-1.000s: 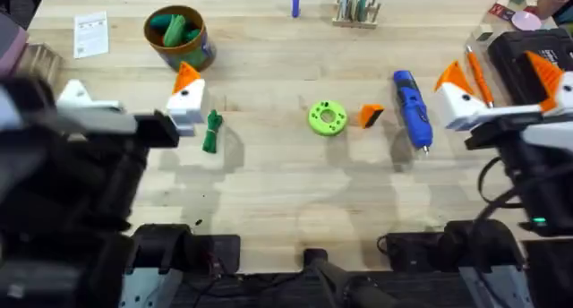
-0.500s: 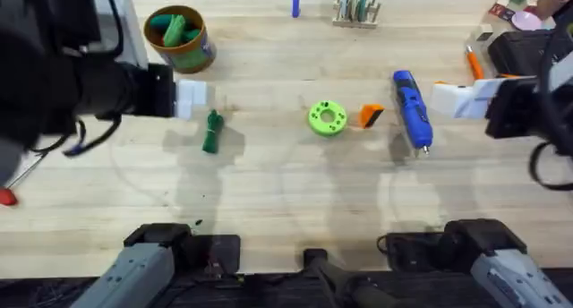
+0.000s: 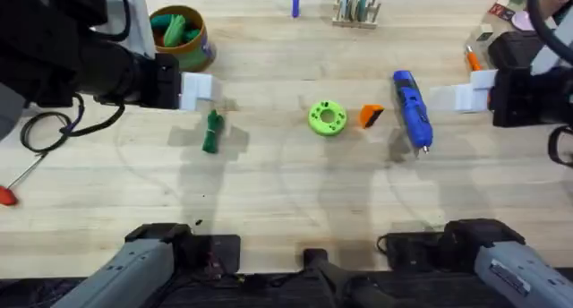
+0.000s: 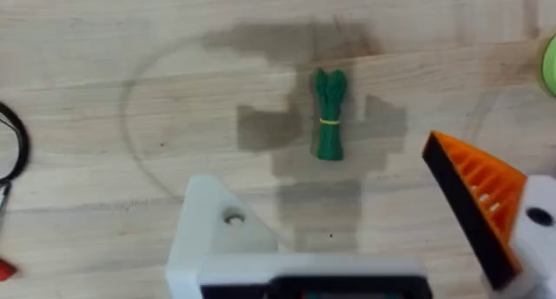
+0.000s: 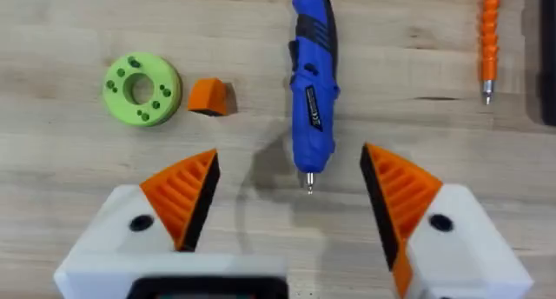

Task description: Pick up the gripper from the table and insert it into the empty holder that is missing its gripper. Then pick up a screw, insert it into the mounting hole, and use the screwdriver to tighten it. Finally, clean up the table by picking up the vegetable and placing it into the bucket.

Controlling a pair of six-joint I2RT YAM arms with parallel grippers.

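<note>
The orange wedge gripper [image 3: 371, 115] [image 5: 208, 96] lies on the table between a green disc and the blue screwdriver [image 3: 412, 108] [image 5: 311, 99]. My left gripper [image 3: 195, 87] [image 4: 334, 203] hangs open above the dark-green vegetable [image 3: 212, 131] [image 4: 329, 125]. One of its fingers is the bare white empty holder [image 4: 217, 238] with a mounting hole [image 4: 233, 217]; the other carries an orange pad. Open above the screwdriver's tip, my right gripper [image 3: 458, 97] [image 5: 287, 182] holds nothing and has both orange pads. The bucket [image 3: 199, 47] stands far left with green items inside. No screw is in view.
The bright-green disc with holes [image 3: 327, 117] [image 5: 142, 89] sits mid-table. A thin orange pen-like tool [image 3: 473, 59] [image 5: 490, 38] lies far right beside black gear. A red-handled tool [image 3: 7, 196] rests at the left edge. A rack [image 3: 356, 8] stands at the back.
Both arms have come down and swung inward, so the grippers now point down over the table. The things on the table have not moved.
</note>
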